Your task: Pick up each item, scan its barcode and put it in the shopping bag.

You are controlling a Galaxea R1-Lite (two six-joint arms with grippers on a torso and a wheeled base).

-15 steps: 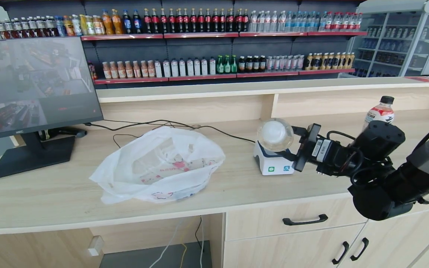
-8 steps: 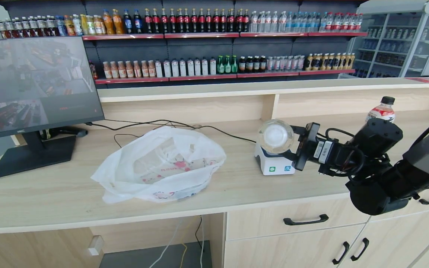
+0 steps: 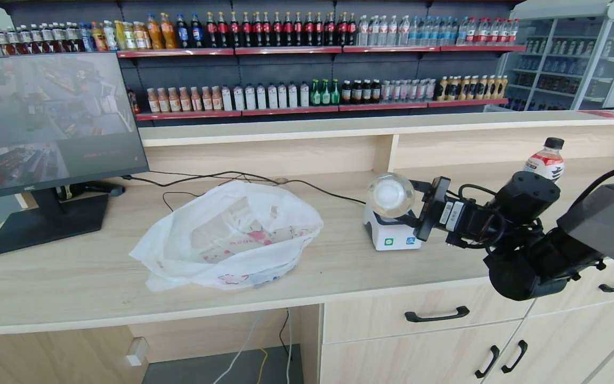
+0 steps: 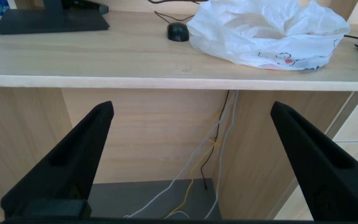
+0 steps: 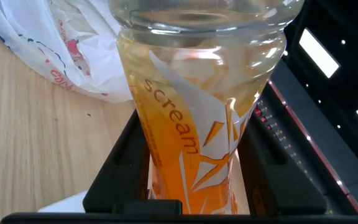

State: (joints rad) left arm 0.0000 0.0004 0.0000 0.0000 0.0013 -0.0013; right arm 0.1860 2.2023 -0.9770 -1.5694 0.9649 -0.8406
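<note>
My right gripper [image 3: 412, 205] is shut on a clear bottle of orange drink [image 3: 390, 194], held on its side just above the white barcode scanner [image 3: 392, 238], its cap toward my head camera. In the right wrist view the bottle [image 5: 191, 124] sits between the two black fingers [image 5: 120, 174], with the bag [image 5: 48, 43] beyond it. The white plastic shopping bag [image 3: 232, 234] lies open on the counter, left of the scanner, with goods inside. My left gripper [image 4: 191, 162] hangs open with nothing in it below the counter's front edge, and the bag [image 4: 269, 31] is up on the counter beyond it.
Another bottle with a black cap [image 3: 546, 160] stands at the counter's back right. A monitor [image 3: 46, 122] on a black stand occupies the left end, with a mouse [image 4: 178, 32] and cables near the bag. Drawers with black handles [image 3: 437, 316] front the counter.
My right arm has shifted slightly left and lower with the bottle, bringing it closer over the scanner. The bag and the other bottle have not moved.
</note>
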